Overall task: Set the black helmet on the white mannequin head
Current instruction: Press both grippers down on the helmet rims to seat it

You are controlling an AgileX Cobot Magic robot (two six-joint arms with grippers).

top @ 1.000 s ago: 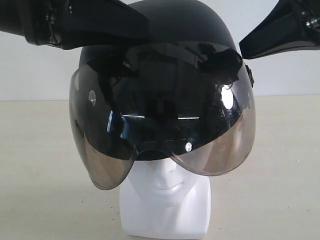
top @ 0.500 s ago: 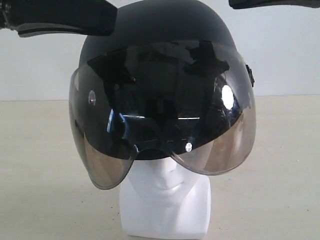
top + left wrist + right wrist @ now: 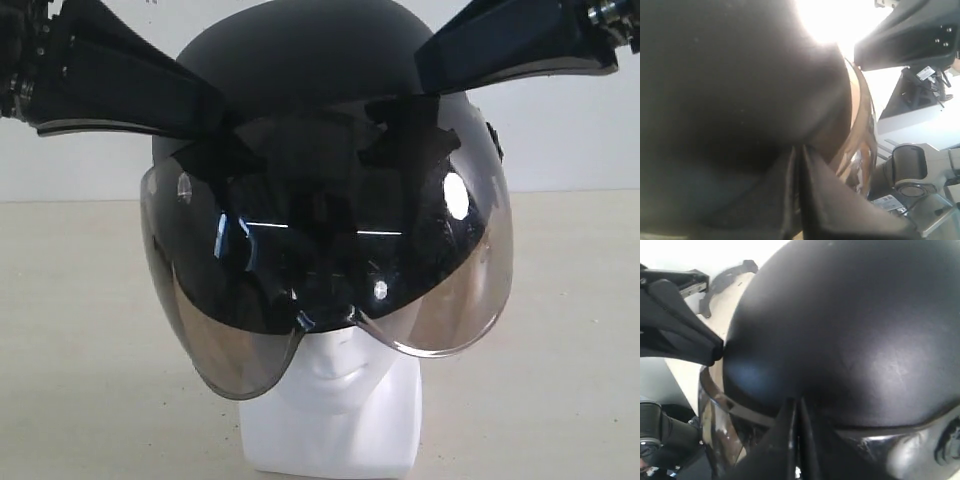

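Note:
The black helmet (image 3: 310,60) sits over the white mannequin head (image 3: 340,415), its smoky visor (image 3: 330,260) covering the face down to the nose. Only the lips, chin and blocky neck show. My left gripper (image 3: 222,112) is shut, its tip pressed on the shell's upper left side; the left wrist view shows the tips (image 3: 799,148) against the dark shell (image 3: 730,75). My right gripper (image 3: 428,68) is shut too, touching the shell's upper right; its tips (image 3: 797,401) rest on the helmet (image 3: 850,325) just above the visor rim. Neither holds anything.
The head stands on a beige tabletop (image 3: 80,350) before a white wall. The left wrist view shows grey robot hardware (image 3: 910,165) beyond the helmet. The other arm's gripper (image 3: 715,352) touches the shell in the right wrist view.
Both grippers rose off the helmet half a second ago and have come back down onto its top sides. The helmet now sits lower and slightly turned, visor hiding more of the face.

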